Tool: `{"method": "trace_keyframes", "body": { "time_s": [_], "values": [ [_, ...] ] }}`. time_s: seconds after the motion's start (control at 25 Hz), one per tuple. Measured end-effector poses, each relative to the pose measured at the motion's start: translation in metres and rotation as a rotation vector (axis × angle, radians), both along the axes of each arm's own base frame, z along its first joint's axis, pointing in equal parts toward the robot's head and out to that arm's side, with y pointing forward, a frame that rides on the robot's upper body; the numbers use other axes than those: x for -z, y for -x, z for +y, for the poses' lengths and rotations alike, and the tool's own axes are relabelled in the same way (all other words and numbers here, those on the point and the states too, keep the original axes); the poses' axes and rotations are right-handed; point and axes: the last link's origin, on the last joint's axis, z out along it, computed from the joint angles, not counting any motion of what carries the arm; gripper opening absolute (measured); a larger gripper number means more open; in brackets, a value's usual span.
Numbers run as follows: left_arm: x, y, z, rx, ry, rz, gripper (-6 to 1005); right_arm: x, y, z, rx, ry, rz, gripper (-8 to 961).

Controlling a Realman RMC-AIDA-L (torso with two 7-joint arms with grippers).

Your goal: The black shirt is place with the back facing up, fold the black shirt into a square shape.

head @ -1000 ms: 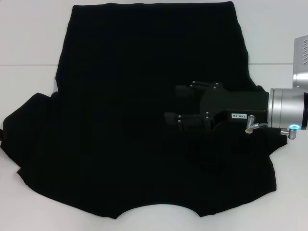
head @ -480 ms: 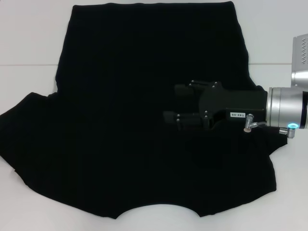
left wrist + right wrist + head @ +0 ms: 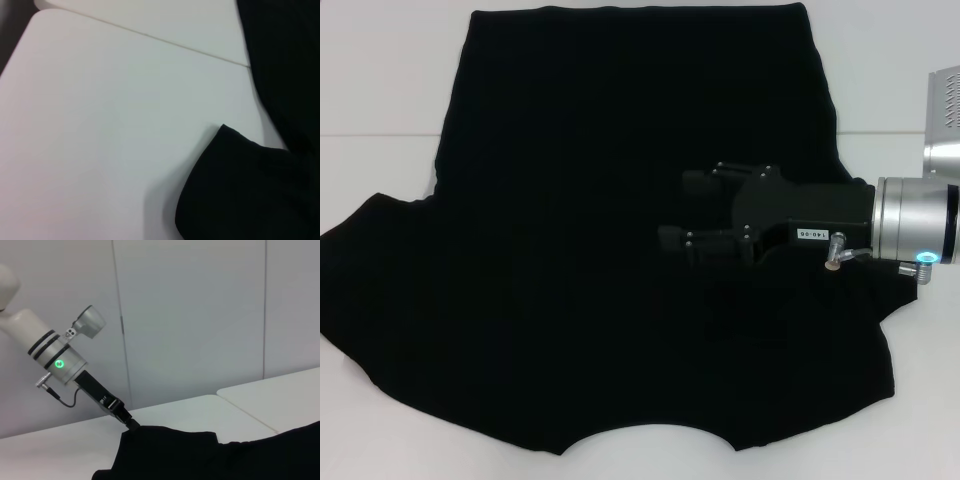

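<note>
The black shirt (image 3: 580, 200) lies spread flat on the white table (image 3: 380, 80), its plain side up, hem at the far end and neckline at the near edge. My right gripper (image 3: 675, 212) is over the shirt's right middle, pointing left, fingers (image 3: 698, 183) apart and holding nothing. The head view does not show my left gripper. The right wrist view shows the left gripper (image 3: 132, 425) at the far side of the shirt (image 3: 225, 455), pinched shut on the edge of the sleeve. In the left wrist view that sleeve (image 3: 250, 190) is held a little off the table.
A seam (image 3: 380, 134) between two tabletops runs across under the shirt. Bare white table (image 3: 100, 125) lies to the left of the sleeve. A pale panelled wall (image 3: 200, 315) stands behind the table.
The shirt's left sleeve has been drawn outward to the left and smoothed; its folded-over edge is gone. My right gripper has barely shifted.
</note>
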Motion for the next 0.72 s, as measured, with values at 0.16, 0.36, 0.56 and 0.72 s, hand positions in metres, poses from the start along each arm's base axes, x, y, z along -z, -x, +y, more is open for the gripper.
{"method": "trace_keyframes", "body": {
  "time_s": [0.16,0.36,0.56,0.72],
  "values": [
    [-0.0011,0.0019,-0.0017,-0.007,-0.008,-0.005,-1,-0.0001,0.0001,0.0002,0.001,-0.001,0.002,885],
    [-0.0011,0.0026,-0.0026,-0.011,-0.009,-0.007,0,-0.0001,0.0002,0.0003,0.002,-0.002,0.003,885],
    [-0.0007,0.0039,-0.0047,-0.018,-0.007,-0.012,0,-0.0001,0.0000,0.0005,0.003,-0.003,0.002,885],
    [-0.0018,0.0037,-0.0051,-0.021,-0.009,-0.014,0,0.0004,-0.0003,0.0001,0.003,-0.002,0.002,885]
  ]
}}
